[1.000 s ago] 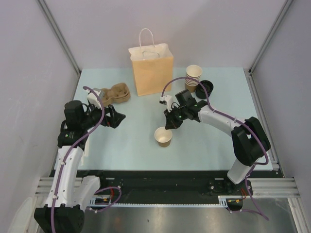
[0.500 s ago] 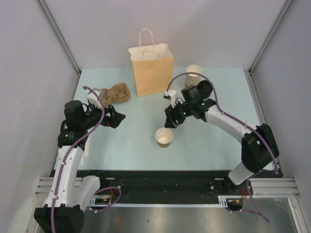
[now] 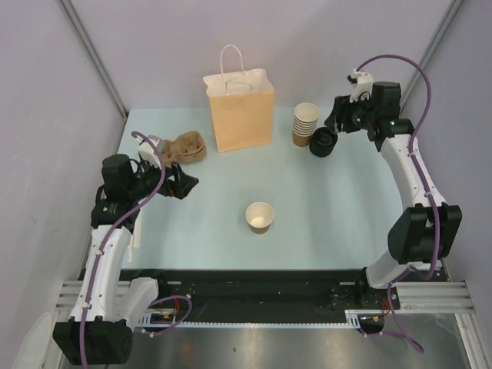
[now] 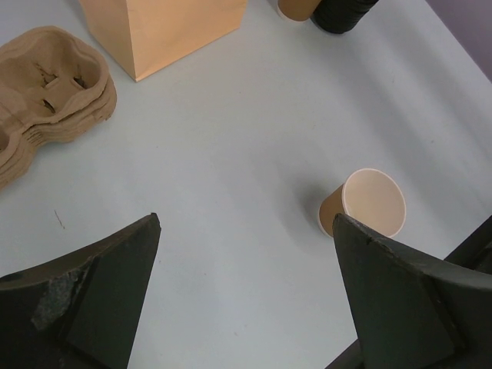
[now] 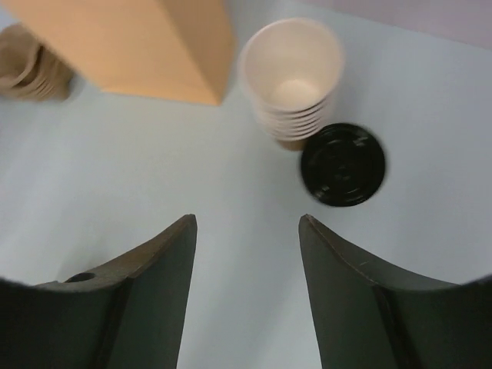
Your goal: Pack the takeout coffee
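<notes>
Cup: the lidless cup stands upright mid-table, well apart from both my arms.
Jaws: my left gripper and right gripper are both spread and empty.
Risk: reaching for the black lids, I may lift more than one, or knock the cup stack just beside them.

**Takeout coffee cup**: a small brown kraft-paper cup, shown upright on the desk, its round mouth open and its pale inside exposed. It is seen ahead of the left pincer, off toward that pincer's right-hand finger and apart from it, touched by neither finger. It is set well apart from the right pincer, nearer the arm bases and to its left.
</notes>
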`<state>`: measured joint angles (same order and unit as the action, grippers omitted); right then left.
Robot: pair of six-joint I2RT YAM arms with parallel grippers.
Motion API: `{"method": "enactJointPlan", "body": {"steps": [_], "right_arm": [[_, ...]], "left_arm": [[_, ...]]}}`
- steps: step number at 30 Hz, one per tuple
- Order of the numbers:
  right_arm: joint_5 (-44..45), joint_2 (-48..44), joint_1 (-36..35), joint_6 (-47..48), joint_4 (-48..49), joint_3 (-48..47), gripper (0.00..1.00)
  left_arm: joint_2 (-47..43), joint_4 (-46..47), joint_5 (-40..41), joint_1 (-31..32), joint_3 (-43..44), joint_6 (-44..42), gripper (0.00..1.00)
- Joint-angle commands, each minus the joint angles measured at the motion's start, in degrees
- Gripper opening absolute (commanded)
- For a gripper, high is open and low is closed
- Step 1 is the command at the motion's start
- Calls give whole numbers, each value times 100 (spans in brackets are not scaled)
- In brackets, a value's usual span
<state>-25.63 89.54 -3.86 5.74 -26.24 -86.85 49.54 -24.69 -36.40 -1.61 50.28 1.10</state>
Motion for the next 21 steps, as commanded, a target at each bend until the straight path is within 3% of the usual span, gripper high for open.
{"method": "enactJointPlan", "body": {"steps": [1, 9, 21], "right_arm": [[1032, 792, 341, -397, -416, -893, 57], [1253, 2347, 544, -547, -804, -2133, 55], [1297, 3289, 491, -583, -944, -2767, 54]], "left_arm": [[21, 157, -104, 11, 184, 74, 99], [82, 140, -78, 11, 219, 65, 100], [170, 245, -86, 20, 193, 118, 100]]}}
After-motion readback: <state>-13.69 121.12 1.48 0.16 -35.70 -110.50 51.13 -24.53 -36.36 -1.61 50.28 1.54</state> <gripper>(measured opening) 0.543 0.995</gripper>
